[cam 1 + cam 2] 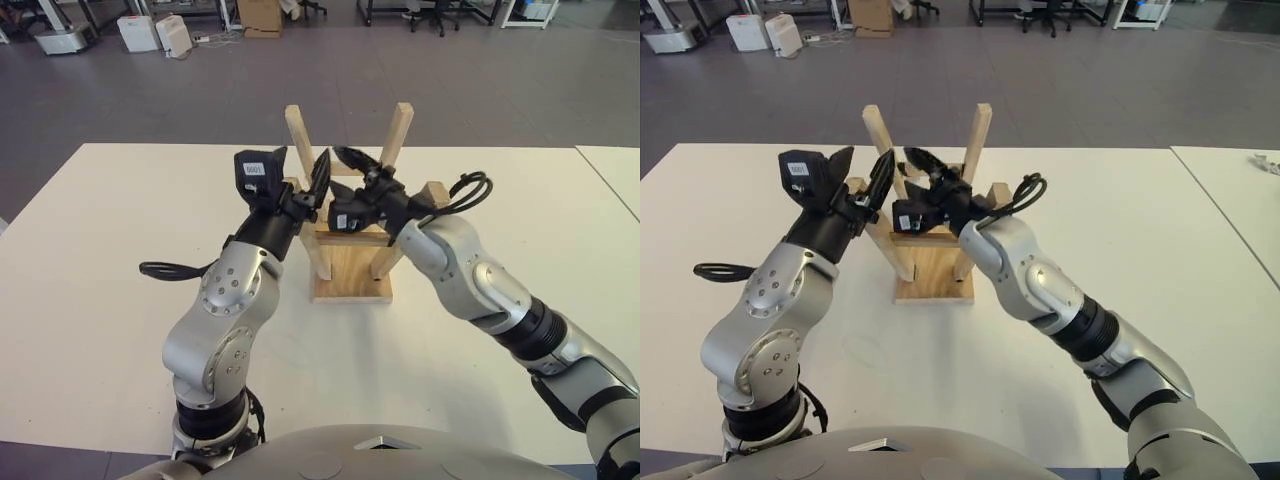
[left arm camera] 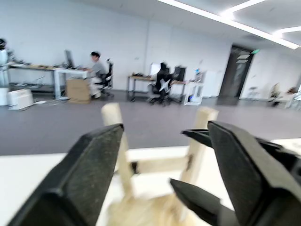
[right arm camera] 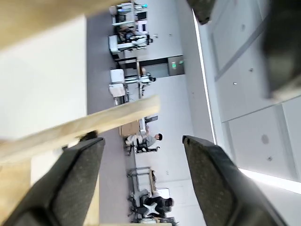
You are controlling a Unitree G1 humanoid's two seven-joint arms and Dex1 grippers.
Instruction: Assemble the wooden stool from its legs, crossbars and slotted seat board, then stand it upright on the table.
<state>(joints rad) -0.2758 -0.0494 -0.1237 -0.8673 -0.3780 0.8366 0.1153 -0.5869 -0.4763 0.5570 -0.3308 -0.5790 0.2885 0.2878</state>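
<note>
One stool point(image 1: 350, 262) sits upside down mid-table point(image 1: 120, 220) — seat board point(image 1: 350, 291) flat, two legs point(image 1: 297, 135) clearly pointing up, one crossbar point(image 1: 352, 237) seen between them; further wood ends unclear. Two grippers: left gripper point(image 2: 164, 132) spread beside the left leg, right gripper point(image 3: 141, 141) spread above the crossbar.

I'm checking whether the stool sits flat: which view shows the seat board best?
The left eye view: the seat board lies flat on the table, legs up, near edge unobstructed. The right eye view matches it. In the wrist views it is a close blur.
</note>
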